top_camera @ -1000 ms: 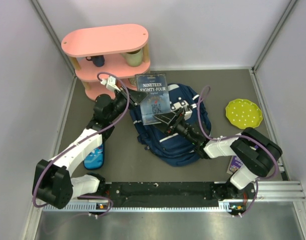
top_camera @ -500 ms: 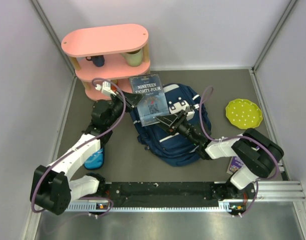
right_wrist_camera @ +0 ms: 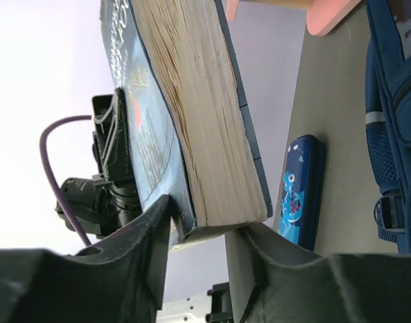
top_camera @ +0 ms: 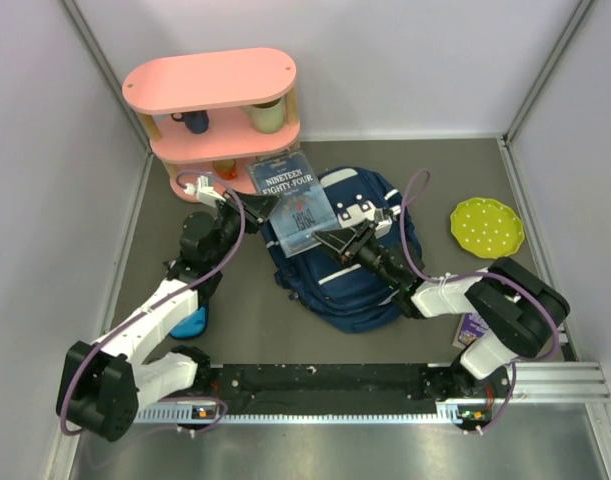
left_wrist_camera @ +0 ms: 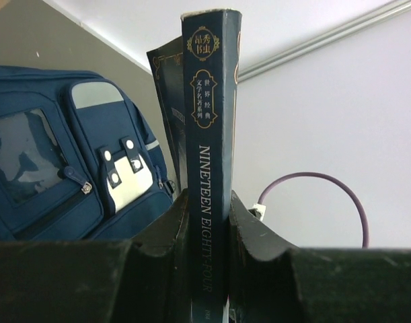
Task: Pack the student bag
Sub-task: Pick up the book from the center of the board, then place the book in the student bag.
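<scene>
A dark blue book titled Nineteen Eighty-Four (top_camera: 293,198) hangs in the air over the left part of the student bag (top_camera: 357,275), a navy backpack lying flat. My left gripper (top_camera: 255,205) is shut on the book's spine (left_wrist_camera: 208,134), one finger pressed to each cover. From the right, my right gripper (top_camera: 327,240) is closing on the book's lower corner (right_wrist_camera: 192,121), with one finger on the cover and the other against the page edge. The bag's front pockets (left_wrist_camera: 50,175) lie behind the book in the left wrist view.
A pink three-tier shelf (top_camera: 213,105) with cups stands at the back left, close to the book. A bright blue pencil case (top_camera: 190,322) lies under the left arm. A yellow plate (top_camera: 487,227) sits at the right, and a small purple item (top_camera: 472,326) lies by the right arm's base.
The book has shifted left and tilted, carried by the left gripper. The right gripper's jaws are closing on the book's corner.
</scene>
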`<action>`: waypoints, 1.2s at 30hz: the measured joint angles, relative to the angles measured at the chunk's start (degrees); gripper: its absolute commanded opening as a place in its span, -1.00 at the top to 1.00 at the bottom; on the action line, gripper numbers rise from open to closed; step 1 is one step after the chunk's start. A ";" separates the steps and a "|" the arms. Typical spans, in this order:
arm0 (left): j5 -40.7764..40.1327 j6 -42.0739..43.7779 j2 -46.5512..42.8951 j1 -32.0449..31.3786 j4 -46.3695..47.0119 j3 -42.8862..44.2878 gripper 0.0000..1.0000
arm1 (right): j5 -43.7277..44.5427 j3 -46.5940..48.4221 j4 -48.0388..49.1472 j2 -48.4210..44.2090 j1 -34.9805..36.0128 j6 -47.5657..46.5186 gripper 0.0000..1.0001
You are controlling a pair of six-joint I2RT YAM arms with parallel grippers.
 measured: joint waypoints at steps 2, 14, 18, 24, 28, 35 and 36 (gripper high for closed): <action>-0.48 0.07 -0.57 0.00 -0.07 -0.44 1.00 | 0.00 0.00 0.04 -0.31 -0.20 -0.22 0.81; 2.67 2.56 -1.86 -0.26 -6.36 -0.83 -0.66 | -0.11 -0.92 -2.05 -7.72 -0.66 -4.81 1.00; 5.29 7.72 -2.62 -1.31 -13.51 0.17 -0.89 | 2.10 -3.45 -13.03 -18.45 -1.70 -9.16 1.00; 5.07 15.19 -5.51 -1.49 -21.68 1.38 -0.92 | 12.17 -3.54 -45.81 -43.93 -3.26 -20.33 1.00; 3.41 21.24 -3.69 -5.88 -25.92 4.76 -0.92 | 20.09 -0.50 -66.90 -58.07 -3.74 -27.26 1.00; 0.44 38.42 8.28 -23.34 -33.29 19.47 -0.87 | 32.92 5.62 -94.92 -72.35 -3.96 -33.66 1.00; -0.13 40.89 10.03 -25.53 -34.25 21.07 -0.87 | 34.34 6.71 -97.48 -73.05 -3.96 -34.14 1.00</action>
